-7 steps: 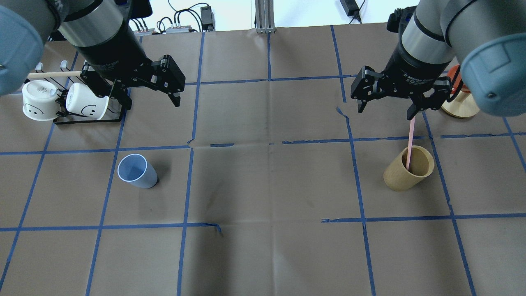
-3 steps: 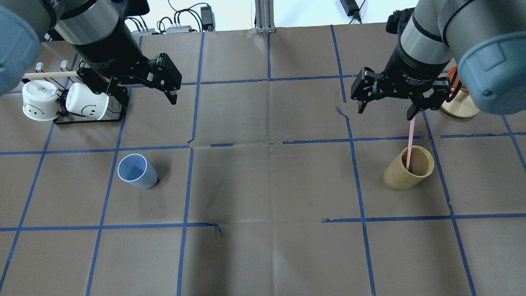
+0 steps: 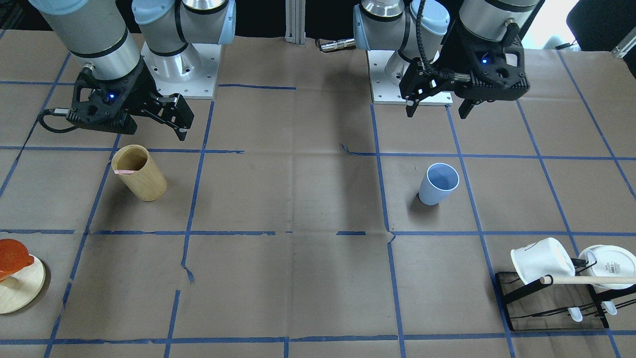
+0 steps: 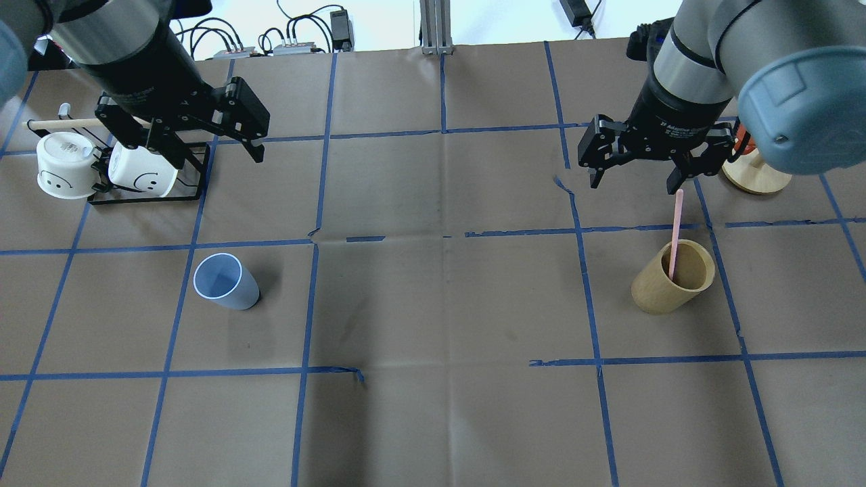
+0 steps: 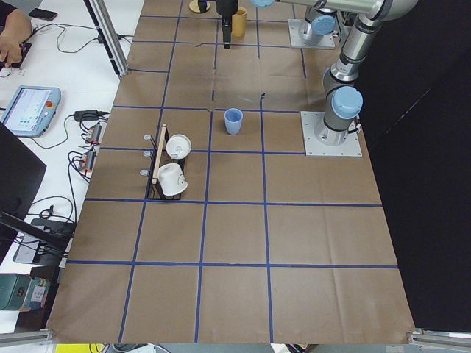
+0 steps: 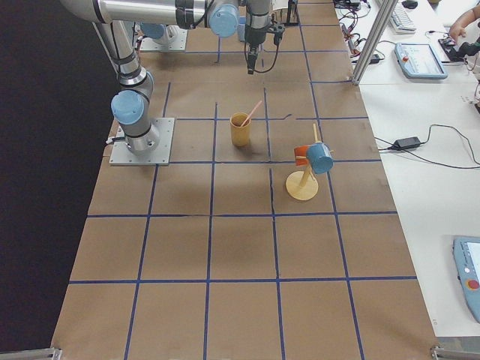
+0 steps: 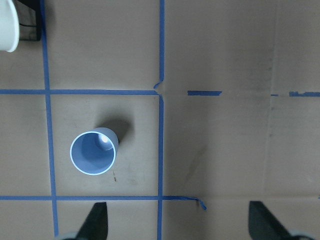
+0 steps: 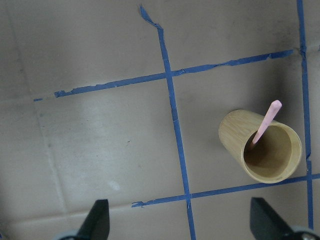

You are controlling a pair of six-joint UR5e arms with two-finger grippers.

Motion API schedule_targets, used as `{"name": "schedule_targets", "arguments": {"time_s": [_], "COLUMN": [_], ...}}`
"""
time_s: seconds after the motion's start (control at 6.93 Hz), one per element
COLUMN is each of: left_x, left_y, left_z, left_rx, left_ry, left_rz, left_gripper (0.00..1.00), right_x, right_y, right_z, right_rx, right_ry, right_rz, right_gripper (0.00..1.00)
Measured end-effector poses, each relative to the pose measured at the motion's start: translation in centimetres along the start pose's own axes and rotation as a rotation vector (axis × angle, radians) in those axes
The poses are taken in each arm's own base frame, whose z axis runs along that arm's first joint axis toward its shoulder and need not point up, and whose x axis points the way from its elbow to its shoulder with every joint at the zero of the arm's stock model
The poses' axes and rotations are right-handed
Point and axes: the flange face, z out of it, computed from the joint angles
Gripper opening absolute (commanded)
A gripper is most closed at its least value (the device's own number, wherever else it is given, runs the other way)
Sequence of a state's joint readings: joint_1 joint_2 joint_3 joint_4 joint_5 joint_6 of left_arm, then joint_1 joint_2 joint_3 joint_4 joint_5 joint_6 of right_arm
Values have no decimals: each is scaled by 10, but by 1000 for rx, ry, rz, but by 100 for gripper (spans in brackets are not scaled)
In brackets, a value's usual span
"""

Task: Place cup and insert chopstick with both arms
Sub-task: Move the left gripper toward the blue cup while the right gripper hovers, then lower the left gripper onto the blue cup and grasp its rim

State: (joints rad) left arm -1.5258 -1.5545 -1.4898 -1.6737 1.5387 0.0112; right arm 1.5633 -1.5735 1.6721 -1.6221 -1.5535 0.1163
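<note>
The light blue cup (image 4: 225, 282) stands upright and empty on the table's left half; it also shows in the front view (image 3: 439, 184) and the left wrist view (image 7: 93, 152). One pale pink chopstick (image 4: 674, 233) leans inside the tan wooden cylinder (image 4: 670, 279) on the right half, and shows in the right wrist view (image 8: 264, 123). My left gripper (image 4: 218, 159) is open and empty, high above the table, beyond the cup and beside the mug rack. My right gripper (image 4: 634, 184) is open and empty, just beyond the chopstick's upper tip, not touching it.
A black rack (image 4: 145, 197) with two white mugs (image 4: 64, 166) and a beige wooden rod (image 4: 61, 124) stands at the far left. A round wooden stand (image 4: 754, 177) with an orange piece stands at the far right. Blue tape lines grid the brown paper.
My left gripper has moved left and back, toward the mug rack. My right gripper has barely moved.
</note>
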Motion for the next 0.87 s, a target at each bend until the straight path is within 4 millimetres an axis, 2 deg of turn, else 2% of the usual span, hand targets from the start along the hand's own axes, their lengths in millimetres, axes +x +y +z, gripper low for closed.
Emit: {"name": "schedule_targets", "arguments": {"time_s": [0.29,0.43,0.58,0.87], "left_x": [-48,-74,-97,-131], "left_y": [-8,-8,-9,-5], "left_z": [10,27,50,119], "left_rx": [-33,-72,-102,-126], "left_ry": [-1,-4,-15,-25], "left_rz": [-35,-51,-27,25], "left_gripper": [100,100,100,99], "right_x": [12,21,33,58], "right_y": [-16,-25,-31,-43], "right_z": [9,20,33,51], "right_rx": [-29,-56,-86,-132], "right_ry": [33,49,58,80], "right_rz": [-37,-87,-119,-165], "right_gripper": [100,100,100,100]}}
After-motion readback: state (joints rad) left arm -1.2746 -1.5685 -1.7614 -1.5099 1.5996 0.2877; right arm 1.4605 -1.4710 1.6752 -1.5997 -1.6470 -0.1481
